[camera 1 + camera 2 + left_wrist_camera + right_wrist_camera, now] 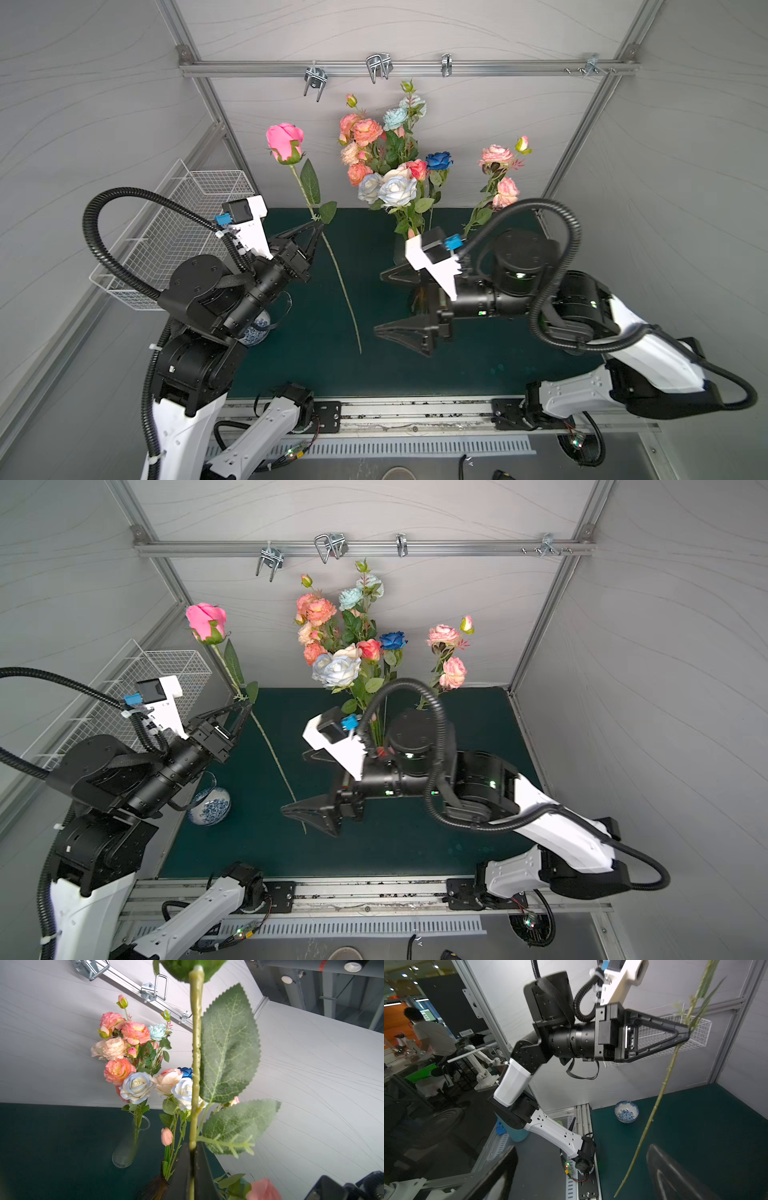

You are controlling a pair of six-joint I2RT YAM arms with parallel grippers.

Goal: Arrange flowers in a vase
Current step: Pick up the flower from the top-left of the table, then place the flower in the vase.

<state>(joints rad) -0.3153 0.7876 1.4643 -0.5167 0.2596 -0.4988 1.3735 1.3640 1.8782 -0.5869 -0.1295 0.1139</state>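
While left tool (319, 224) pinches the pink rose (285, 141) and right tool (379, 303) gapes wide, flowers (392, 187) stand in a glass vase (126, 1147)

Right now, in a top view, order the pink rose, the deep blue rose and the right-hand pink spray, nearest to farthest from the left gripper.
1. pink rose: held, its stem clamped in the left gripper.
2. deep blue rose: centre back.
3. right-hand pink spray: back right.
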